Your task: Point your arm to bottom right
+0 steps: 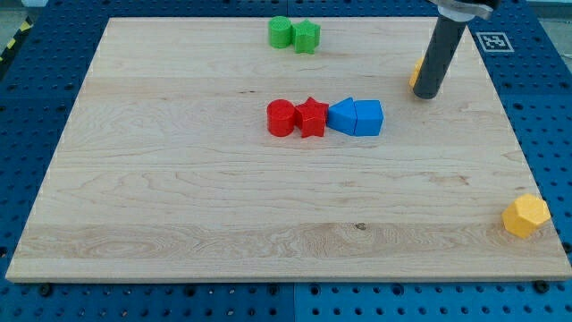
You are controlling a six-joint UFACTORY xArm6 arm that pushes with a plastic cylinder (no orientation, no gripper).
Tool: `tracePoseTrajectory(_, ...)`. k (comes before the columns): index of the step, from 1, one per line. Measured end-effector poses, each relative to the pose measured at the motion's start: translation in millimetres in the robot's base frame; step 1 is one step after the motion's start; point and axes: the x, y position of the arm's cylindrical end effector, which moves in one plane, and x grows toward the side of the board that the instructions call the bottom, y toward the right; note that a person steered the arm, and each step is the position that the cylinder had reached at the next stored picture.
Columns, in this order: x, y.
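My dark rod comes down from the view's top right, and my tip (426,94) rests on the wooden board (179,197) near its upper right. A small yellow block (416,73) sits just left of the rod, mostly hidden behind it. A yellow hexagonal block (525,216) lies at the board's bottom right, far below my tip. In the middle a red cylinder (281,117), a red star (311,116) and two blue blocks (342,116) (368,117) form a row, left of and slightly below my tip.
A green cylinder (281,32) and a green star-like block (307,37) sit together at the board's top edge. A blue pegboard table (36,98) surrounds the board. A black-and-white marker tag (493,41) lies beyond the top right corner.
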Motion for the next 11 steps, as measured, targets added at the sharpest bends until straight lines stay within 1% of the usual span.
tracePoseTrajectory(1,-15.7,-0.6)
tracePoseTrajectory(2,-12.5,-0.6)
tracePoseTrajectory(7,137.3,-1.0)
tracePoseTrajectory(8,184.6,-1.0)
tracePoseTrajectory(9,242.4,4.7)
tracePoseTrajectory(10,259.4,23.6)
tracePoseTrajectory(11,258.2,45.4)
